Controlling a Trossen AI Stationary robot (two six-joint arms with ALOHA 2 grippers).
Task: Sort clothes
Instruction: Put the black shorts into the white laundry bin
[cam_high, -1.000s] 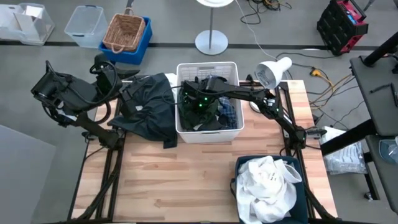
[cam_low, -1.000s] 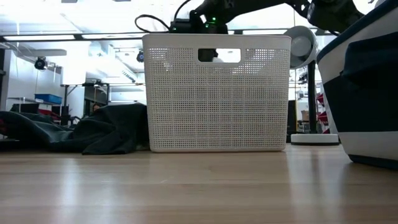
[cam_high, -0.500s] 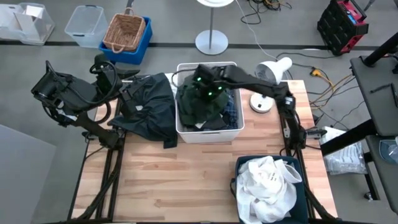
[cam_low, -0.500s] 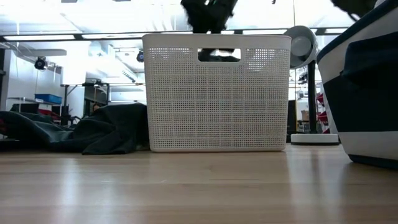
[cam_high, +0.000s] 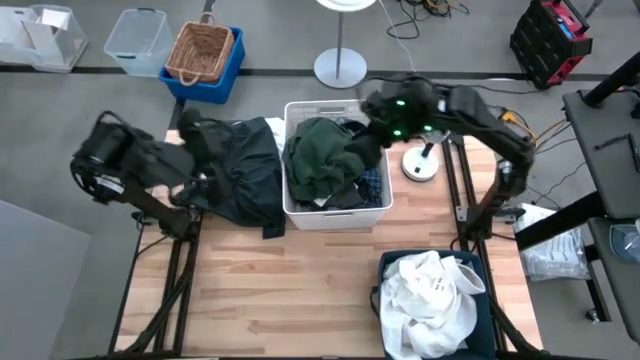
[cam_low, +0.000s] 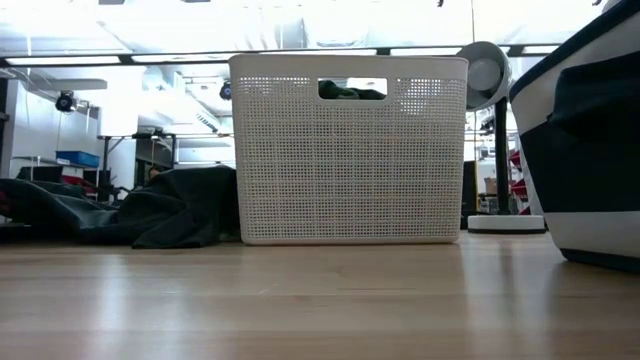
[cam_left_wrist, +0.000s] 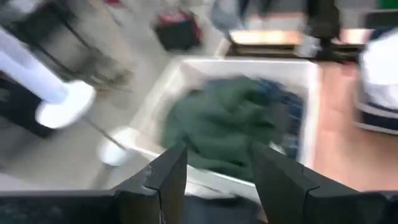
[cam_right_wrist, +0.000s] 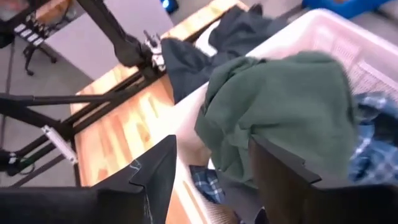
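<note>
Since the earlier frame the right gripper (cam_high: 378, 128) has let go and pulled back, jaws parted, empty; dark green garment (cam_high: 322, 162) tops the white bin (cam_high: 335, 215), frame centre. Left gripper (cam_high: 205, 165), parted, probably empty, over dark clothes (cam_high: 240, 170) centre-left

You see matt green cloth (cam_high: 322, 162) in a perforated white plastic bin (cam_high: 336, 215) on a pale wood table (cam_high: 280, 290).
</note>
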